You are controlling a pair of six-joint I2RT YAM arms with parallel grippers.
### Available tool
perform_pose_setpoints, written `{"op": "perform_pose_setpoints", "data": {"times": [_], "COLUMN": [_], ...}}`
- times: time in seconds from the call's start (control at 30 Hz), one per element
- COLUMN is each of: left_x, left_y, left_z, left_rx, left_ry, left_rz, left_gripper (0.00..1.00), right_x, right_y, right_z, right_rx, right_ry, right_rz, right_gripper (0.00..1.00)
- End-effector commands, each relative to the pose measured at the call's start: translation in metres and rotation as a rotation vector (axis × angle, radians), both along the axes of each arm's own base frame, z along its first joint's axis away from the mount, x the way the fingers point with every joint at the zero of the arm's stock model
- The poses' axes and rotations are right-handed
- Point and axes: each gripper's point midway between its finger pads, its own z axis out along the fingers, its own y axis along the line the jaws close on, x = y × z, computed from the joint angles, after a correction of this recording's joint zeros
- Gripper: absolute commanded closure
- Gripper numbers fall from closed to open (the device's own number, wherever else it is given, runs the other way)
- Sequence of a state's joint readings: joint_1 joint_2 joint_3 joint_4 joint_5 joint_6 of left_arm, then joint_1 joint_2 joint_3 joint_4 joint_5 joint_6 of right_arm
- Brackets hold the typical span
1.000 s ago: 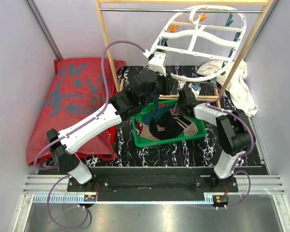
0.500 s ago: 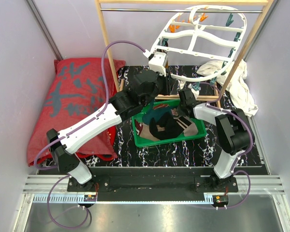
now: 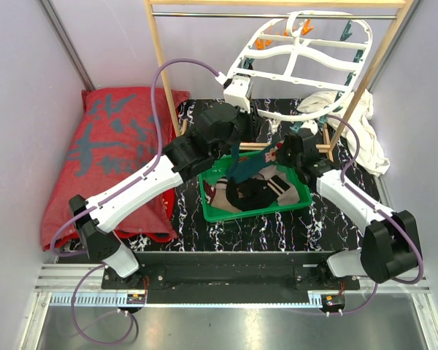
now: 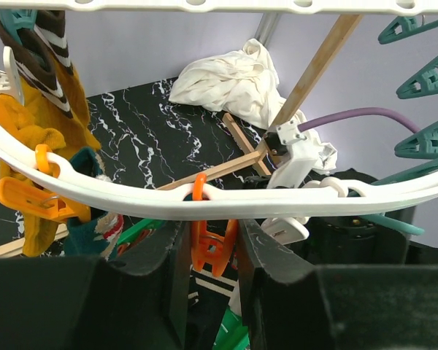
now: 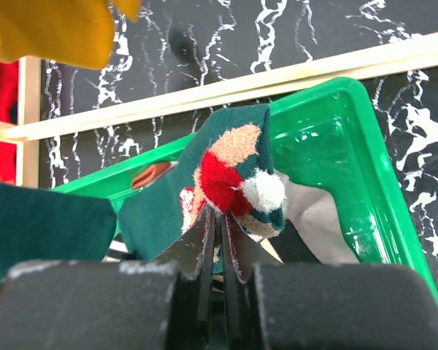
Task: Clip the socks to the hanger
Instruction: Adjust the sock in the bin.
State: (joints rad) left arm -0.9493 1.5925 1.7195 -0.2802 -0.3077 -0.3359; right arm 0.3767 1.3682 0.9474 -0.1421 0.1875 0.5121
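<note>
Once right end effector (image 5: 217, 219) clamped, sock (image 5: 233, 168) lifted

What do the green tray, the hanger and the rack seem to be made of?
Tray: likely plastic, glossy; light glints on its translucent green wall.
Hanger: probably moulded plastic, smooth white, with evenly spaced holes.
Rack: seems to be bare wood; matte, pale tan, straight slats.

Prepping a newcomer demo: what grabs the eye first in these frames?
The big white hanger hangs from the wooden rack at the back, with the left gripper closed around an orange peg on its rim. Below it, the right gripper pinches a teal sock with a red-and-tan patch at the far edge of the green tray.
</note>
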Motion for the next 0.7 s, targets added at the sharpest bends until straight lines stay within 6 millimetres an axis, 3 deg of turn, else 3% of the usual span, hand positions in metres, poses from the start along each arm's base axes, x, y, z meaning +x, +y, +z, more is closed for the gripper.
{"op": "perform_pose_setpoints", "data": {"times": [0.0,0.13,0.23,0.33,0.43,0.67], "left_x": [-0.002,-0.003,-0.003,-0.003,-0.003,-0.003], "left_y": [0.002,0.005,0.007,0.008,0.008,0.011], "left_z": [0.021,0.023,0.027,0.031,0.035,0.054], "left_rx": [-0.021,-0.023,-0.025,-0.027,-0.036,-0.07], "left_ry": [-0.036,-0.04,-0.049,-0.055,-0.059,-0.082], "left_rz": [0.001,0.009,0.014,0.015,0.016,0.023], "left_gripper": [1.0,1.0,1.0,1.0,1.0,1.0], "right_x": [-0.006,-0.021,-0.032,-0.049,-0.061,-0.09], "right_y": [0.005,0.004,0.0,-0.002,-0.004,0.007], "right_z": [-0.001,0.0,0.021,0.057,0.075,0.083], "right_rx": [-0.004,0.005,0.011,0.04,0.014,-0.04], "right_ry": [-0.009,-0.018,-0.078,-0.185,-0.243,-0.315], "right_rz": [0.065,0.097,0.109,0.143,0.193,0.384], "right_gripper": [0.91,0.96,1.0,1.0,1.0,1.0]}}
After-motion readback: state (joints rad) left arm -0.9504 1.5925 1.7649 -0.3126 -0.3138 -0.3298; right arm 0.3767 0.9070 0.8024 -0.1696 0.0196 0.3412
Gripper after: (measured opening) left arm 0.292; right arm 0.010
